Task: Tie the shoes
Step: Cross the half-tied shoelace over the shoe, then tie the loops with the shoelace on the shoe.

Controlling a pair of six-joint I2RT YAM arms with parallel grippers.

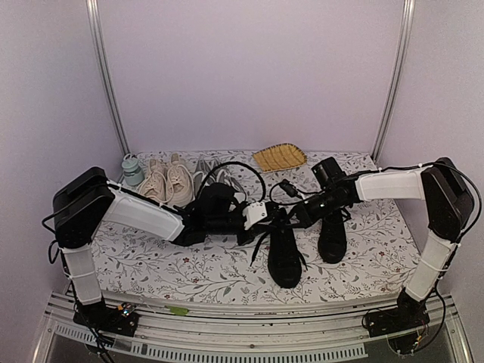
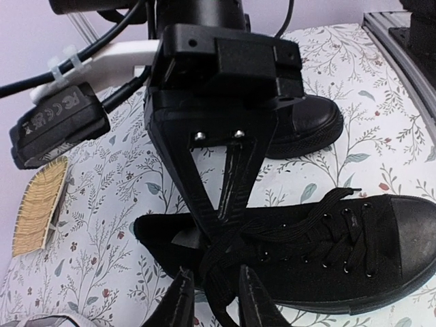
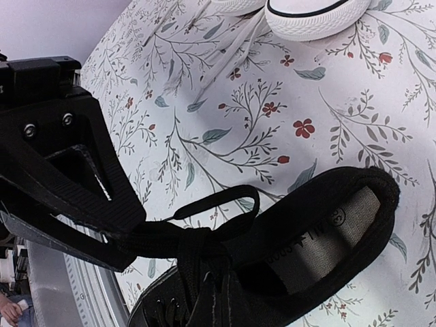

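Note:
Two black shoes lie on the flowered cloth, one at the centre (image 1: 284,257) and one to its right (image 1: 332,234). Both grippers meet over the heel end of the centre shoe (image 2: 327,252). My left gripper (image 2: 213,272) stands partly open, and a strand of the black lace (image 2: 219,289) runs down between its fingers. My right gripper (image 3: 210,275) is shut on the lace at the crossing above the shoe's opening (image 3: 340,231). A small lace loop (image 3: 225,201) sticks out beside it. The second shoe (image 2: 306,126) lies beneath the right gripper (image 2: 225,218).
A beige pair (image 1: 168,181) and a grey pair with white toe caps (image 1: 218,175) stand at the back left, near a small teal bottle (image 1: 132,170). A yellow woven piece (image 1: 279,157) lies at the back centre. Metal rails run along the near edge.

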